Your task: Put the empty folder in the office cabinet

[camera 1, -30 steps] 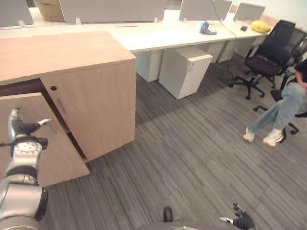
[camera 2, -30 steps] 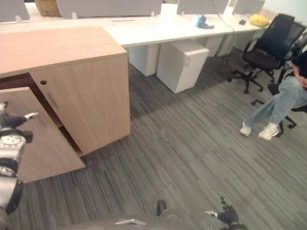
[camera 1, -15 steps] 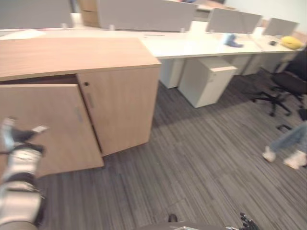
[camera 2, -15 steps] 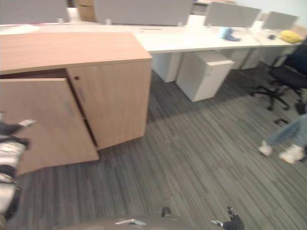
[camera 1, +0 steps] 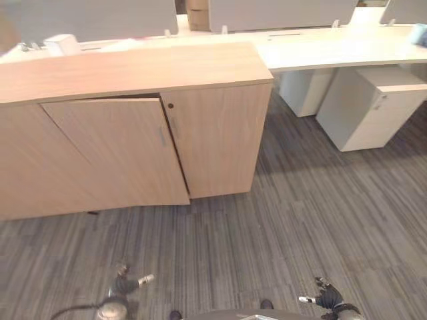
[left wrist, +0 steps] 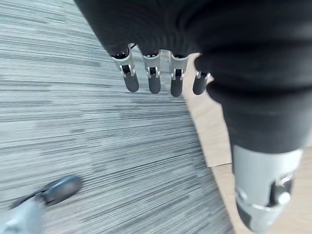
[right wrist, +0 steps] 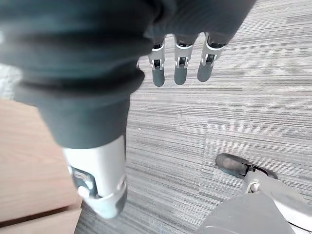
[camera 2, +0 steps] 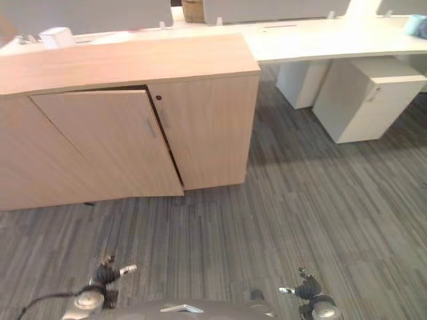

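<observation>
The light wood office cabinet point(camera 1: 220, 133) stands against the desks. Its middle door point(camera 1: 120, 153) is slightly ajar, with a dark gap along its top and right edge. My left hand point(camera 1: 123, 287) hangs low over the carpet in front of the cabinet, fingers point(left wrist: 154, 80) straight, holding nothing. My right hand point(camera 1: 330, 297) hangs low on the other side, fingers point(right wrist: 180, 68) straight and also holding nothing. A strip of the cabinet's wood point(left wrist: 214, 131) shows past the left hand.
A long white desk point(camera 1: 333, 50) runs behind and to the right of the cabinet, with a white drawer pedestal point(camera 1: 373, 107) under it. A small white box point(camera 1: 61, 44) sits on the desk behind the cabinet. Grey striped carpet point(camera 1: 300, 220) lies between me and the cabinet.
The camera has swung left. The cabinet door went from partly open to nearly shut. My left hand came off the door and dropped low. The seated person has left the view.
</observation>
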You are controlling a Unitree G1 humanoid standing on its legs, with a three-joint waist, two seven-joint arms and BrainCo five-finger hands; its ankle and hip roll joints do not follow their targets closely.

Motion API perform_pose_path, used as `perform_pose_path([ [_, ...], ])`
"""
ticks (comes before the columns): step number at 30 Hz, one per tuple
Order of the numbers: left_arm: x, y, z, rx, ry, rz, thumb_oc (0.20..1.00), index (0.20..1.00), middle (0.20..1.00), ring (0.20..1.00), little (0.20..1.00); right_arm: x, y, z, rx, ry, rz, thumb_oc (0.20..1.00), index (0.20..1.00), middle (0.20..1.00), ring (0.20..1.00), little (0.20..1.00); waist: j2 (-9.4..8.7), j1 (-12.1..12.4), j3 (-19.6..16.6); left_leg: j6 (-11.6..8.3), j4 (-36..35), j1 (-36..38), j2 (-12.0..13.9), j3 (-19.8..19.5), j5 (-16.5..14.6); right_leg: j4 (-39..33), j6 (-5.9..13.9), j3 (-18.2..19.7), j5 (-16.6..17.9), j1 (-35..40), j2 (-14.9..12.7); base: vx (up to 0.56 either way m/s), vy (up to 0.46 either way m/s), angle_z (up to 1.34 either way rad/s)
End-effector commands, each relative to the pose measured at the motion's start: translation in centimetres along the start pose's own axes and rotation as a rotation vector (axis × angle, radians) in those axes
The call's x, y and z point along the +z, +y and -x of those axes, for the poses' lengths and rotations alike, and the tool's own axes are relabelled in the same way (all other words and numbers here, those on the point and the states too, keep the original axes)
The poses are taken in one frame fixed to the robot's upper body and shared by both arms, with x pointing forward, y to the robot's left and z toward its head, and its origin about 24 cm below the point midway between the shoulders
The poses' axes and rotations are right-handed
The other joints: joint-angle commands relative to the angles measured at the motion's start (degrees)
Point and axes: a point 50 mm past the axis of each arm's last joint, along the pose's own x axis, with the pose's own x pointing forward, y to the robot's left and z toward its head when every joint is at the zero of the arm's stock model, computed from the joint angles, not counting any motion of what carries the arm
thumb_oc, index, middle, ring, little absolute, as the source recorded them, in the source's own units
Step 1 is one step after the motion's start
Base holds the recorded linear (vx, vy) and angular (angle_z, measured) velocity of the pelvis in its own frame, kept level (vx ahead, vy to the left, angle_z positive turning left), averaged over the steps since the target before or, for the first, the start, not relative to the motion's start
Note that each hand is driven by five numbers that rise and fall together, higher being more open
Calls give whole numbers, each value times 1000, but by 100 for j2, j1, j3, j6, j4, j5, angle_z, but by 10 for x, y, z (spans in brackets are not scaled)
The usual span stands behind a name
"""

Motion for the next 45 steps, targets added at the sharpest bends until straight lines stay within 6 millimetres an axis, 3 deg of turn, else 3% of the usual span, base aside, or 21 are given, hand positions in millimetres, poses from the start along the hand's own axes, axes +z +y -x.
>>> perform_pose_path([
  [1,37,33,-9,43,-46,-145,1000,1000,1000,1000,1000,15,0,-4,28,-34,160,1000,1000,1000,1000,1000,-521,-126,31,-260,633,-247,98,-64,204,206,126,105,-15,-46,-186,-47,-61,22],
  [3,27,26,-9,25,-6,-145,1000,1000,1000,1000,1000,22,0,-6,33,-45,193,1000,1000,1000,1000,1000,-542,-63,93,-217,827,-349,5,-169,147,181,79,98,-16,-26,-162,-77,-118,20],
  [4,12,13,-9,-4,59,-165,1000,1000,1000,1000,1000,28,1,-9,41,-50,229,1000,1000,1000,1000,1000,-614,15,171,-84,1018,-477,-401,-533,-123,145,13,97,8,-20,-168,-150,-282,12],
  [5,-2,3,-7,-30,122,-178,1000,1000,1000,1000,1000,32,7,-13,55,-46,231,1000,1000,1000,1000,1000,-696,119,181,122,1034,-567,-1014,-879,-442,126,-62,163,68,-85,-121,-101,-200,15],
  [6,-2,3,-7,-29,122,-178,1000,1000,1000,1000,1000,32,7,-13,55,-47,231,1000,1000,1000,1000,1000,-699,105,196,135,1065,-563,-1025,-889,-475,120,-51,150,53,-58,-132,-53,-166,12],
  [8,-14,-6,-6,-45,183,-181,1000,1000,1000,1000,1000,28,16,-17,73,-2,235,1000,1000,1000,1000,1000,-740,206,198,314,1065,-685,-1602,-1121,-624,133,-99,191,109,-136,-41,-28,-81,-17],
  [9,-25,-18,-4,-82,239,-156,1000,1000,1000,1000,1000,20,22,-19,73,58,209,1000,1000,1000,1000,1000,-650,222,128,503,811,-571,-1828,-1102,-625,152,-130,215,120,-218,109,-13,-34,-17],
  [11,-32,-24,-1,-106,269,-153,1000,1000,1000,1000,1000,16,25,-19,72,86,189,1000,1000,1000,1000,1000,-567,227,81,600,445,-338,-1821,-1035,-590,155,-154,253,100,-205,214,37,31,-13],
  [14,-41,-31,2,-121,317,-121,1000,1000,1000,1000,1000,-7,37,-15,72,201,101,1000,1000,1000,1000,1000,-526,217,-204,628,-161,-58,-1828,-1135,-408,100,-165,199,88,-195,280,80,33,-21],
  [26,-33,-35,-2,-154,283,-157,1000,1000,1000,1000,1000,-11,51,-14,124,219,99,1000,1000,1000,1000,1000,-639,379,-331,643,-233,208,-1758,-1066,-504,131,-147,153,71,43,232,41,8,4],
  [30,-35,-32,-1,-150,294,-162,1000,1000,1000,1000,1000,-15,52,-13,125,232,85,1000,1000,1000,1000,1000,-637,372,-351,637,-233,251,-1742,-1068,-533,110,-140,162,59,94,230,34,7,-4],
  [33,-54,-23,8,-125,378,-189,1000,1000,1000,1000,1000,-17,52,-12,132,241,98,1000,1000,1000,1000,1000,-624,384,-399,628,-233,292,-1721,-1068,-563,80,-143,184,36,146,240,57,22,-4],
  [45,-55,-23,9,-119,374,-135,1000,1000,1000,1000,1000,-24,48,-9,120,265,76,1000,1000,1000,1000,1000,-589,407,-399,609,-233,343,-1688,-1119,-580,66,-152,138,-8,199,247,12,5,1],
])
